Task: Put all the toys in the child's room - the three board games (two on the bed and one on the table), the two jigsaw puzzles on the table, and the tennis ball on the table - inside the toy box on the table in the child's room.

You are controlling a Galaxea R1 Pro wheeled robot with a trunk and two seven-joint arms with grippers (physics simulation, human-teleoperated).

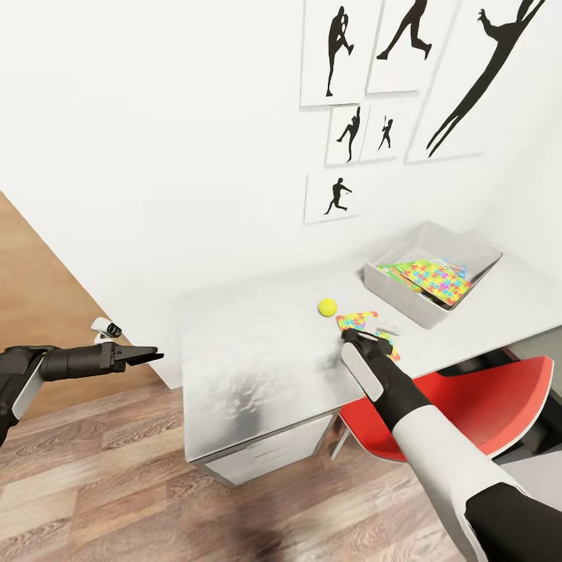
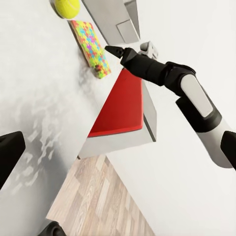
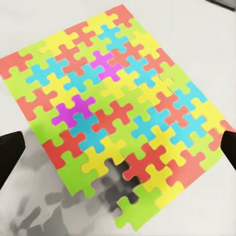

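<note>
A jigsaw puzzle (image 1: 357, 318) of yellow, red, blue and green pieces lies flat on the white table (image 1: 250, 343), near its front edge. My right gripper (image 1: 361, 333) hovers right over it. In the right wrist view the puzzle (image 3: 118, 108) spreads between the two open fingertips (image 3: 10, 152), which hold nothing. The tennis ball (image 1: 327, 307) rests just beyond the puzzle. At the right end of the table, the grey toy box (image 1: 390, 290) holds another jigsaw puzzle (image 1: 437, 279). My left gripper (image 1: 148, 357) hangs open and empty off the table's left end.
A red chair (image 1: 476, 406) stands tucked at the table's front, under my right arm. White drawers (image 1: 265, 453) sit below the tabletop. Framed silhouette pictures (image 1: 390, 94) hang on the white wall behind. Wood-plank floor (image 1: 117, 484) lies open to the left.
</note>
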